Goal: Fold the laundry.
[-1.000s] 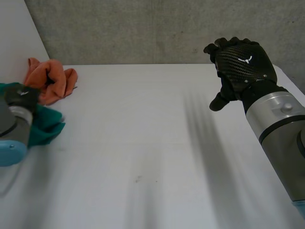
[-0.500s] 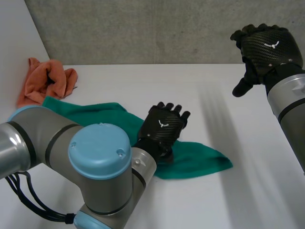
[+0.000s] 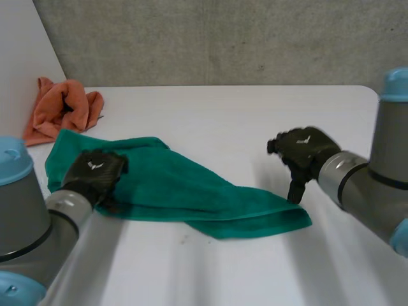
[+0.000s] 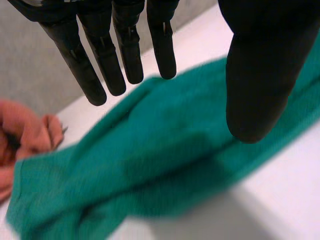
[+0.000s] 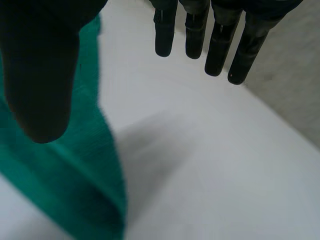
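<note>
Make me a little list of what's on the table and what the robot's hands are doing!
table: white table
green cloth: green cloth, lying long and rumpled, not folded
orange cloth: orange cloth, bunched up at the far corner, beside the green one
left hand: left hand, at the green cloth's end nearest the orange cloth, fingers straight, holding nothing
right hand: right hand, by the green cloth's other end, fingers straight, holding nothing

Two cloths lie on one white table (image 3: 242,121): one green towel (image 3: 185,191), under the fingers of the left hand (image 3: 95,172) and beside the thumb of the right hand (image 3: 303,150), and one orange cloth (image 3: 60,108), past the left fingertips. Two black hands.
</note>
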You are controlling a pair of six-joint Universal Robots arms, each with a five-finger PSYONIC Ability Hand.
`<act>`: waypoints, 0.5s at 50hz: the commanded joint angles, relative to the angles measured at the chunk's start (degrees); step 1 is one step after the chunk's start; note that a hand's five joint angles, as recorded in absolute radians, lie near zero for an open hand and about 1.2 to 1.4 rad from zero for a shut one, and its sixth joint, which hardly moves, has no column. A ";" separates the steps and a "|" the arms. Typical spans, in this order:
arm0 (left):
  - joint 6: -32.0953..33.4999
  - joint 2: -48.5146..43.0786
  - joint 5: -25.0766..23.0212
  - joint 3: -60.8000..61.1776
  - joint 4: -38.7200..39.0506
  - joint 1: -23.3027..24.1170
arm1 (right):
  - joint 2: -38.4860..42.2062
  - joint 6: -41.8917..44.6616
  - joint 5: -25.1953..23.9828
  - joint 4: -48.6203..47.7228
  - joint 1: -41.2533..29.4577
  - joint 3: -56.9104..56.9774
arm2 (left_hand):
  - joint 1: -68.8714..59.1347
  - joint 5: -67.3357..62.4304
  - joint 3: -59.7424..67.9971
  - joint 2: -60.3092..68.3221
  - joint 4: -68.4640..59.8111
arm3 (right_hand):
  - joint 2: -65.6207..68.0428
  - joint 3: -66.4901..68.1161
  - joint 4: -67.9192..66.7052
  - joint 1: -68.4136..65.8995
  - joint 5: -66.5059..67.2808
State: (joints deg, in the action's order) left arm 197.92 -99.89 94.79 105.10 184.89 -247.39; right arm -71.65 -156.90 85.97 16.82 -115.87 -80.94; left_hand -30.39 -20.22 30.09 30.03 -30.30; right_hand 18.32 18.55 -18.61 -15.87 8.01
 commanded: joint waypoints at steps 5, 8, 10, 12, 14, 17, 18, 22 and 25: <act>7.65 -0.83 -7.15 4.42 -0.32 -14.24 | 7.48 -4.55 -0.89 -9.08 -0.76 -3.52 | -3.88 -4.06 4.19 4.24 -3.97 | 9.08 8.85 -8.79 -11.53 9.40; 7.66 -1.97 -9.18 3.98 0.03 -16.10 | 9.68 -5.09 -0.98 -10.49 -0.67 -3.70 | -3.04 -3.22 3.35 3.40 -3.13 | 10.77 10.54 -10.48 -13.22 11.09; 7.66 -3.90 -10.50 3.54 0.91 -17.07 | 10.65 -4.91 -0.90 -10.67 -0.49 -3.52 | -1.69 -1.87 2.00 2.05 -1.78 | 10.93 10.70 -10.64 -13.39 11.25; 8.00 -4.78 -10.68 3.45 1.70 -17.25 | 12.23 -4.82 -0.81 -10.84 -0.41 -3.09 | -1.52 -1.70 1.83 1.88 -1.61 | 13.11 12.88 -12.82 -15.57 13.43; 8.09 -5.75 -10.68 3.19 2.75 -17.51 | 13.20 -4.74 -0.81 -10.84 -0.32 -2.82 | -1.52 -1.70 1.83 1.88 -1.61 | 13.79 13.56 -13.50 -16.25 14.11; 8.09 -7.07 -10.77 3.19 3.46 -17.86 | 14.78 -4.73 -0.72 -11.19 -0.32 -2.47 | -1.52 -1.70 1.83 1.88 -1.61 | 16.64 16.41 -16.35 -19.09 16.96; 8.09 -7.42 -10.77 3.19 3.55 -17.95 | 15.05 -4.73 -0.72 -11.37 -0.32 -2.47 | -1.52 -1.70 1.83 1.88 -1.61 | 17.82 17.59 -17.53 -20.27 18.14; 8.01 -8.83 -10.77 3.01 3.72 -18.21 | 15.93 -4.82 -0.63 -12.95 -0.14 -1.94 | -1.69 -1.86 2.00 2.05 -1.78 | 61.43 61.20 -61.14 -63.88 61.75; 8.01 -9.36 -10.85 2.83 4.95 -18.48 | 15.23 -5.52 -0.72 -13.56 -0.14 -1.94 | -1.86 -2.03 2.17 2.22 -1.95 | 61.68 61.45 -61.39 -64.13 61.99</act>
State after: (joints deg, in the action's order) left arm 206.02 -107.99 83.83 108.14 188.57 -265.63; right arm -56.17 -161.72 85.28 4.55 -116.10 -83.16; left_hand -29.57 -18.77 29.55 29.49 -29.06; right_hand 58.71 58.16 -58.25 -50.89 46.35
